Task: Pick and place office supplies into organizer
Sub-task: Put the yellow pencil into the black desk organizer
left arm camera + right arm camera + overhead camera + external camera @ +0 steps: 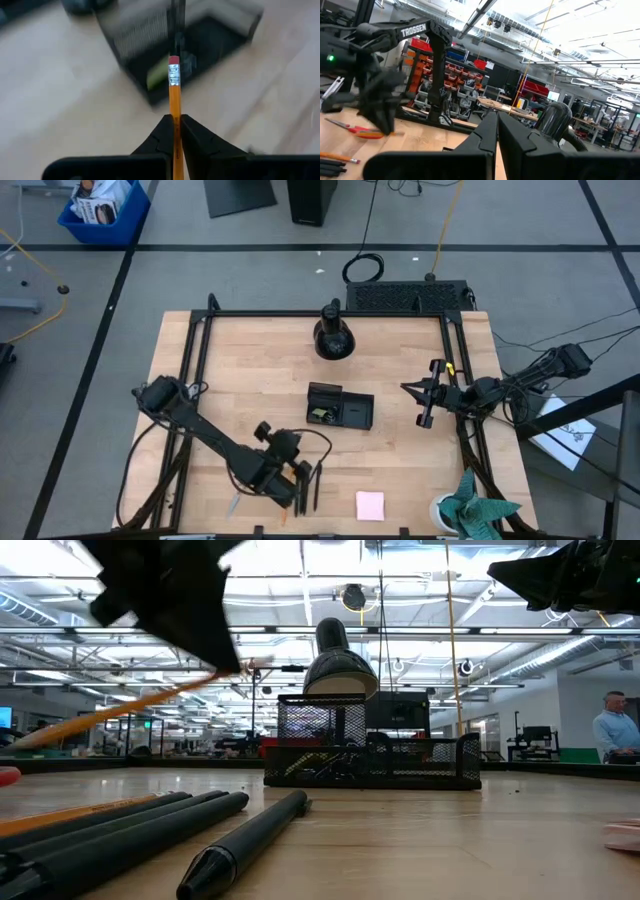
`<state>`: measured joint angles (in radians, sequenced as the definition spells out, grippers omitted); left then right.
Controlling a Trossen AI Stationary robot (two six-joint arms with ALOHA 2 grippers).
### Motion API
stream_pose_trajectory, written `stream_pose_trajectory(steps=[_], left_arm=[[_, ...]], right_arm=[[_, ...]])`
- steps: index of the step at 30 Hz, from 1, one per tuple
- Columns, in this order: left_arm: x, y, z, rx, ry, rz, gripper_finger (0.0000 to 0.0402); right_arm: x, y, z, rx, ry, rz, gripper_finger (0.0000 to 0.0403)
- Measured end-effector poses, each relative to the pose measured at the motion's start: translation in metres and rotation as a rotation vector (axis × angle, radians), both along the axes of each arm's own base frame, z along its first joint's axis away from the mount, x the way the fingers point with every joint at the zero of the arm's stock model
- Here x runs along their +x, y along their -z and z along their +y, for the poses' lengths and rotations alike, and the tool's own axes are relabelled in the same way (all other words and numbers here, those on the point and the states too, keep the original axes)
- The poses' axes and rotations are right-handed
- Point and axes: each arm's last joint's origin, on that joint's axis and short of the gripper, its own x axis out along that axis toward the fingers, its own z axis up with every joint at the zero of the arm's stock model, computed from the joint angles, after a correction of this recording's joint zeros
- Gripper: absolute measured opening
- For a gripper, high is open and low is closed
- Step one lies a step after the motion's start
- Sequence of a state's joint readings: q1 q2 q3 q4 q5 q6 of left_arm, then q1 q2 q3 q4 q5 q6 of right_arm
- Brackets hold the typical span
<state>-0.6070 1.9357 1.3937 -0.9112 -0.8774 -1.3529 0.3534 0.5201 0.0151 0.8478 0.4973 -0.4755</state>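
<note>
So the left hand (176, 125) is clamped on one of the orange pencils (173, 100), eraser end pointing forward and the shaft pinched right between the two fingers, lifted clear off the surface (240, 390). In the high view that hand sits down around 7 o'clock on the surface, and the wrist camera shows the pencil aimed at the organizer (340, 406), the little black divided tray near the middle, up toward 1 o'clock from the hand. There's already a tiny yellow-green piece (320, 413) in one of its compartments, can't tell which one exactly. So I'd call this the carry step: pencil picked, not yet delivered. Next move needs the hand to travel up and across to the tray, get the pencil lined up with a compartment long enough to take it, drop low and let go without the tip catching on the wall. Still waiting on the surface near the hand: the black pens (150, 830) and the other pencil, scissors over at the left edge in the right wrist view (355, 130), and the pink sticky-note pad (370, 505) at about 6 o'clock. The right hand (425, 402) is parked out at 3 o'clock, fingers pressed together, holding nothing.
</note>
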Motion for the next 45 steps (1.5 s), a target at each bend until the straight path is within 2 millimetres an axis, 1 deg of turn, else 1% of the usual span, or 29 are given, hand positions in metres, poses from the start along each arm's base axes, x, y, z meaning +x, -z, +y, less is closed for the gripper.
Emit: stream_pose_trajectory(steps=[2, 5, 8, 12, 16, 18, 21, 23, 26, 30, 34, 36, 39, 42, 45], left_arm=[[0.0, -0.015, 0.003, 0.086, 0.013, -0.076, 0.0017], [0.0, -0.042, 0.009, 0.234, 0.028, -0.183, 0.0009], [-0.003, -0.067, 0.015, 0.366, 0.051, -0.207, 0.0008], [-0.008, -0.097, 0.028, 0.47, 0.025, -0.24, 0.0018], [-0.009, -0.116, 0.049, 0.513, -0.011, -0.217, 0.0014], [-0.006, -0.121, 0.061, 0.516, -0.019, -0.19, 0.0007], [0.002, -0.127, 0.078, 0.485, 0.023, -0.126, 0.0007], [0.013, -0.13, 0.089, 0.45, 0.088, -0.101, 0.0012], [0.031, -0.139, 0.102, 0.412, 0.264, -0.112, 0.0014], [0.05, -0.161, 0.115, 0.431, 0.488, -0.281, 0.0005], [0.059, -0.178, 0.128, 0.488, 0.708, -0.451, 0.0013], [0.061, -0.182, 0.136, 0.5, 0.802, -0.498, 0.0019], [0.064, -0.18, 0.146, 0.481, 0.936, -0.515, 0.0018], [0.065, -0.17, 0.156, 0.454, 1.016, -0.54, 0.0007], [0.064, -0.152, 0.165, 0.456, 1.04, -0.58, 0.0006]], right_arm=[[0.0, 0.0, 0.0, 0.0, 0.0, 0.0, 0.0009], [0.0, 0.0, 0.0, 0.0, 0.001, 0.0, 0.0009], [0.0, 0.0, 0.0, 0.0, 0.001, 0.0, 0.0009], [0.0, 0.0, 0.0, -0.006, 0.004, 0.002, 0.0009], [0.0, 0.0, 0.0, -0.014, 0.007, 0.003, 0.0009], [0.0, 0.0, 0.0, -0.014, 0.007, 0.003, 0.0009], [0.0, 0.0, 0.0, -0.02, 0.01, 0.004, 0.0009], [0.0, 0.0, 0.0, -0.028, 0.012, 0.005, 0.0009], [0.0, 0.0, 0.0, -0.032, 0.013, 0.006, 0.0009], [0.0, 0.0, 0.0, -0.038, 0.015, 0.007, 0.0009], [0.0, 0.0, 0.0, -0.038, 0.015, 0.007, 0.0009], [0.0, 0.0, 0.0, -0.039, 0.015, 0.009, 0.0009], [0.001, 0.002, 0.0, -0.046, 0.015, 0.029, 0.0009], [0.001, 0.003, 0.0, -0.051, 0.015, 0.04, 0.0009], [0.001, 0.003, 0.0, -0.051, 0.015, 0.041, 0.0009]])
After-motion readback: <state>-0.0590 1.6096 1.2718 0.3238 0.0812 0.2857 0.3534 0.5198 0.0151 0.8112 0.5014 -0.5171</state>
